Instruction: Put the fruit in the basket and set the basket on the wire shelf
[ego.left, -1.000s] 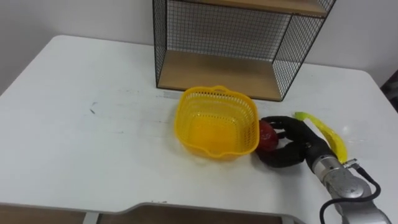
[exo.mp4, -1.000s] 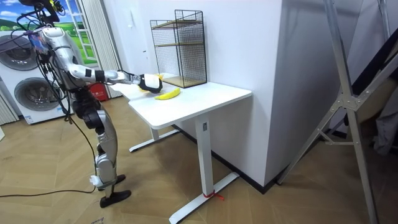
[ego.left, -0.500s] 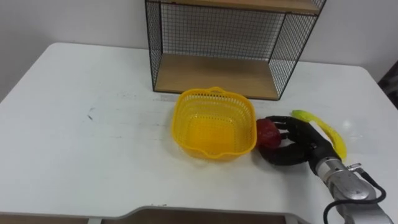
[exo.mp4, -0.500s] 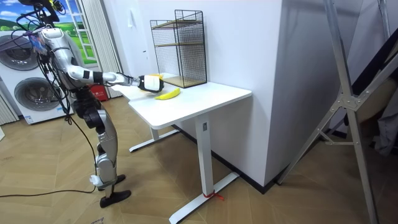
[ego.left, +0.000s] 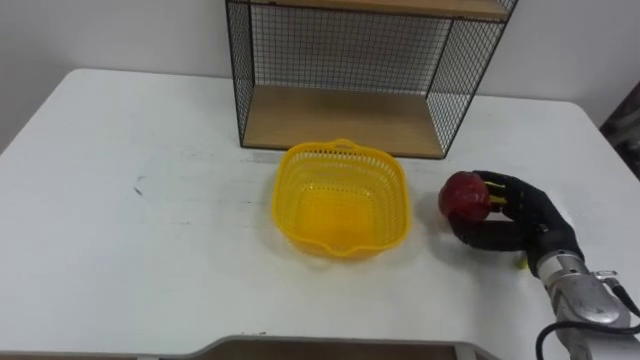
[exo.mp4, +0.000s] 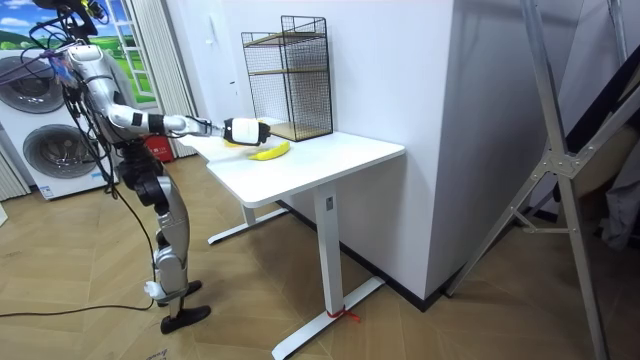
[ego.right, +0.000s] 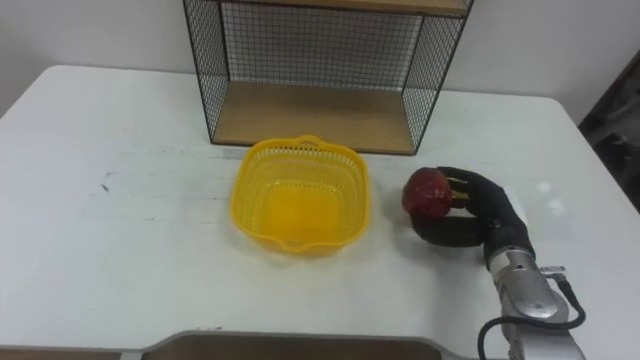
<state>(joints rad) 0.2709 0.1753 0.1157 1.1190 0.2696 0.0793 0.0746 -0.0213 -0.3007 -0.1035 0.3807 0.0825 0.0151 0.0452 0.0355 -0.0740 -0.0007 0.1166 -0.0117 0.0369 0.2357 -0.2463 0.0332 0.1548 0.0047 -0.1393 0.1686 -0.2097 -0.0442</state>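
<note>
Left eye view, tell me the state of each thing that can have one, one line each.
Yellow basket: upright on the table, empty.
Red apple: held in the right robot hand, right of the basket, not yet in it.
Right robot hand: shut on the apple.
Banana: lying on the table.
Wire shelf: upright, lower board bare.

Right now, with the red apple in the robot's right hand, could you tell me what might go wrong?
The round red apple sits between the black right hand's curled fingers and thumb, so it might slip and roll. The yellow plastic mesh basket stands free close by; bumping its rim could push it away.
</note>
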